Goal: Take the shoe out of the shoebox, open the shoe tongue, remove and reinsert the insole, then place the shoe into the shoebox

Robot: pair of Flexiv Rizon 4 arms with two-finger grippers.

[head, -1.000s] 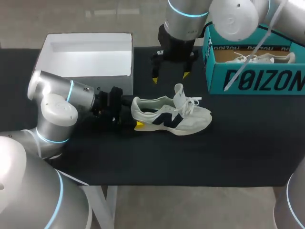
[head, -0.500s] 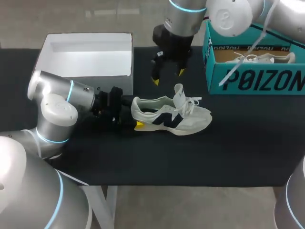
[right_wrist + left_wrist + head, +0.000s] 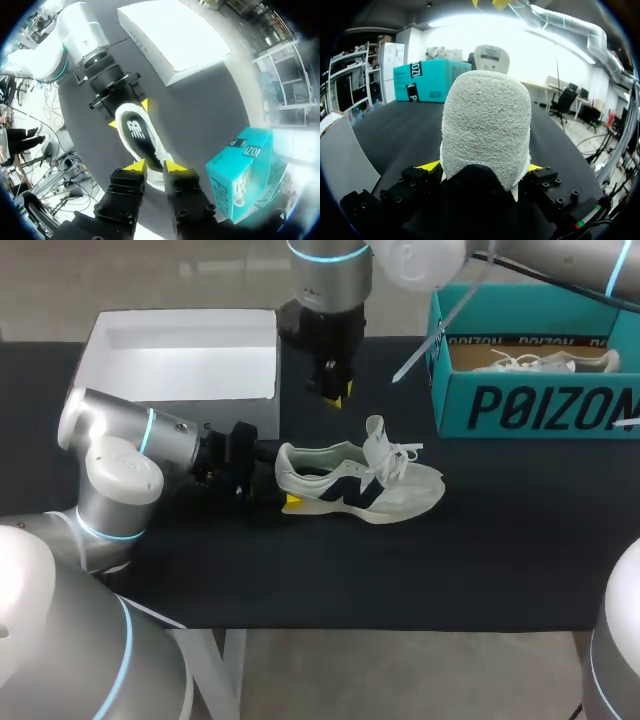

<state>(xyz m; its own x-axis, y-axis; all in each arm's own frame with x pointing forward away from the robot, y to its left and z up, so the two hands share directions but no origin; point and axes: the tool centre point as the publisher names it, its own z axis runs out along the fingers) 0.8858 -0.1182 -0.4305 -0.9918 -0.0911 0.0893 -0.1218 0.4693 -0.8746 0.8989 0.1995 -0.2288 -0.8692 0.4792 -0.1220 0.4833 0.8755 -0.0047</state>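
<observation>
A white and navy shoe [image 3: 360,480] stands on its sole mid-table, tongue and laces standing up. My left gripper [image 3: 283,480] comes in low from the left, shut on the shoe's heel. In the left wrist view the heel [image 3: 487,125] fills the space between the two yellow tips of that gripper [image 3: 480,167]. My right gripper [image 3: 335,390] hangs above the table behind the shoe, its fingers drawn close with a narrow gap and nothing in it. From the right wrist, that gripper [image 3: 155,166] looks down on the shoe [image 3: 140,137]. The teal shoebox [image 3: 530,410] stands at the back right.
A second pale shoe [image 3: 540,362] lies inside the teal box. A white open box [image 3: 180,355] stands at the back left, close behind my left arm. Black cloth covers the table, with free room in front of the shoe.
My right gripper has moved left and farther back, away from the shoe's tongue, and its fingers have drawn close together. The left arm and the shoe have not moved.
</observation>
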